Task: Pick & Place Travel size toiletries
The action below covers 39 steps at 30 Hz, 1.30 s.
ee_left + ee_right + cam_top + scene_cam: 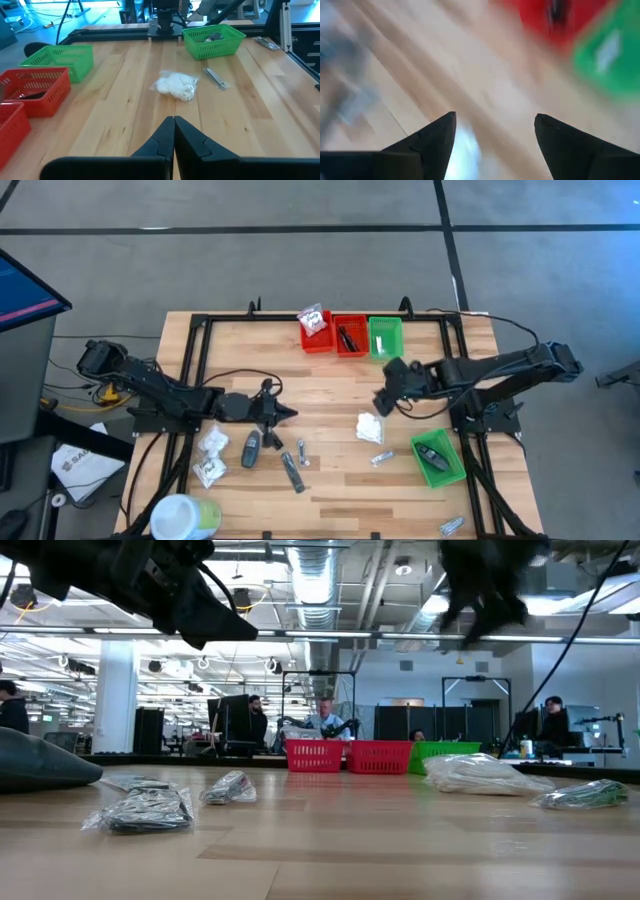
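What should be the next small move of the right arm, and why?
Probably lower the right claw onto the white packet lying on the table just beside it. Its jaws are open and empty, and the packet lies loose outside the bins. The left claw is shut and waits near the middle of the table.

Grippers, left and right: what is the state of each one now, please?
Left gripper: closed, holding nothing, above the table's left-middle.
Right gripper: open, empty, above the table near the white packet.
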{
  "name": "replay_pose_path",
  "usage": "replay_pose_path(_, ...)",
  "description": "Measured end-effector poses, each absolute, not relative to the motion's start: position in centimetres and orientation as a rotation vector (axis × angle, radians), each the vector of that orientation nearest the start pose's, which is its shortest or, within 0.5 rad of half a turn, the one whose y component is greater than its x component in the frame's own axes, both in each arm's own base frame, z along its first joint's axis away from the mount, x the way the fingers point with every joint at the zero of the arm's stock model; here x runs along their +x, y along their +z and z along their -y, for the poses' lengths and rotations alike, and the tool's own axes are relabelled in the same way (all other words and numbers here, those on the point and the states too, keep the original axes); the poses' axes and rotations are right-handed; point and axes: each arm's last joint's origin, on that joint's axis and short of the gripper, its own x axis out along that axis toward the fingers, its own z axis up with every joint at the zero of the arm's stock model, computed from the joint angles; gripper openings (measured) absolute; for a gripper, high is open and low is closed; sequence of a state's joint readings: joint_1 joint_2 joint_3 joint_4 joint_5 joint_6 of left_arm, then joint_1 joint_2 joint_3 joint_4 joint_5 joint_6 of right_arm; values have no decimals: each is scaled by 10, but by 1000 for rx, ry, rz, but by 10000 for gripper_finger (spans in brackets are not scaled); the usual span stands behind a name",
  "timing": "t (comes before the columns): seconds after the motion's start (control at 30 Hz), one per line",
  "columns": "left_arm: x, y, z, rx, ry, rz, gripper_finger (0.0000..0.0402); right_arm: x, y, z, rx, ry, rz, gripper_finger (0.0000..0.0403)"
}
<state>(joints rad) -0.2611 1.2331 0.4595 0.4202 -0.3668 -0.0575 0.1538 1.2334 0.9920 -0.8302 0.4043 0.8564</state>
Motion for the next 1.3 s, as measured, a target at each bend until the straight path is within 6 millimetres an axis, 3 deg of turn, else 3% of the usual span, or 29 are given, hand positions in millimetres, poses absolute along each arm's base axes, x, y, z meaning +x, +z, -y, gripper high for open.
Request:
replay_pose_path(0.1,234,192,49,52,124,-333,1,221,234,-22,575,-681,-1031,241)
replay_pose_path(0.27,234,192,46,57,134,-334,1,224,210,-16,721,-531,-1065,202)
replay_pose_path(0.37,234,192,47,57,134,-333,1,236,214,-17,730,-354,-984,177)
replay_pose_path(0.53,235,192,47,68,132,-330,2,234,213,-30,666,-245,-1026,126)
replay_pose_path(0.73,235,192,47,74,131,-330,2,231,213,-43,617,-178,-1063,16)
replay_pose_path(0.87,235,192,47,74,131,-330,2,232,211,-45,602,-166,-1064,12)
replay_pose_path(1.0,235,192,47,73,131,-327,2,240,194,-41,600,-159,-1149,3)
replay_pose_path(1.17,235,193,47,71,130,-321,2,258,169,-30,643,-103,-1288,1)
replay_pose_path(1.3,235,193,47,71,130,-321,2,276,161,-20,638,-72,-1315,1)
